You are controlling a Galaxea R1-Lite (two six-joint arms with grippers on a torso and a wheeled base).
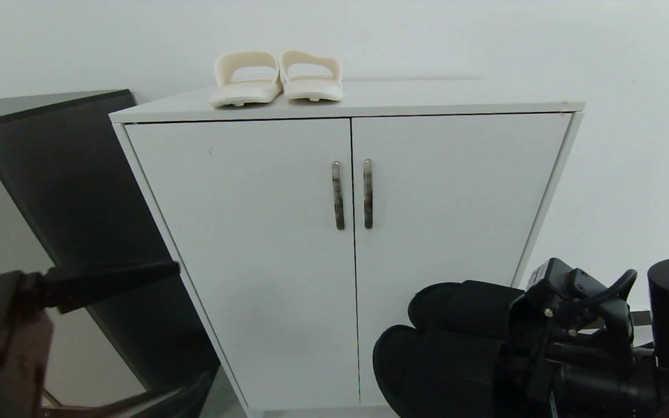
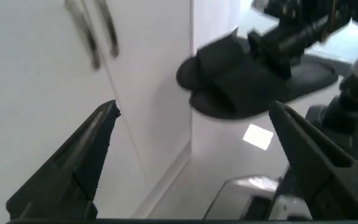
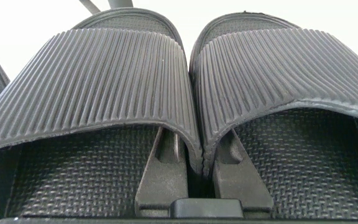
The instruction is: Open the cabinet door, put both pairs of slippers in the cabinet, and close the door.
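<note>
The right tool [image 3: 197,167] is pinching the pair of black slippers [image 1: 445,342] where their inner strap edges meet. One of its fingers [image 3: 162,180] is sitting under each ribbed strap, so both shoes are hanging together as a single load. That grip is probably letting one arm carry the whole pair at once.

In the head view the pair is showing at the lower right of the frame, close in front of the right door [image 1: 456,191] of the cabinet [image 1: 346,105]. Whether it is touching the door cannot be told.

The left tool [image 2: 194,111] is spread wide with nothing between its fingers. In the head view it is moving at the lower left of the frame, beside the left door [image 1: 241,232]. Being free, it is likely the one meant to pull a handle, since the right arm is loaded.

Both doors are sitting shut, with their two metal handles [image 1: 338,194] standing upright side by side at the middle seam. Opening is therefore not yet done.

The cream slippers [image 1: 279,78] are resting side by side on the cabinet top, at the upper centre-left of the frame, waiting to be collected. A dark shelf unit [image 1: 79,191] is standing against the cabinet's left side.
</note>
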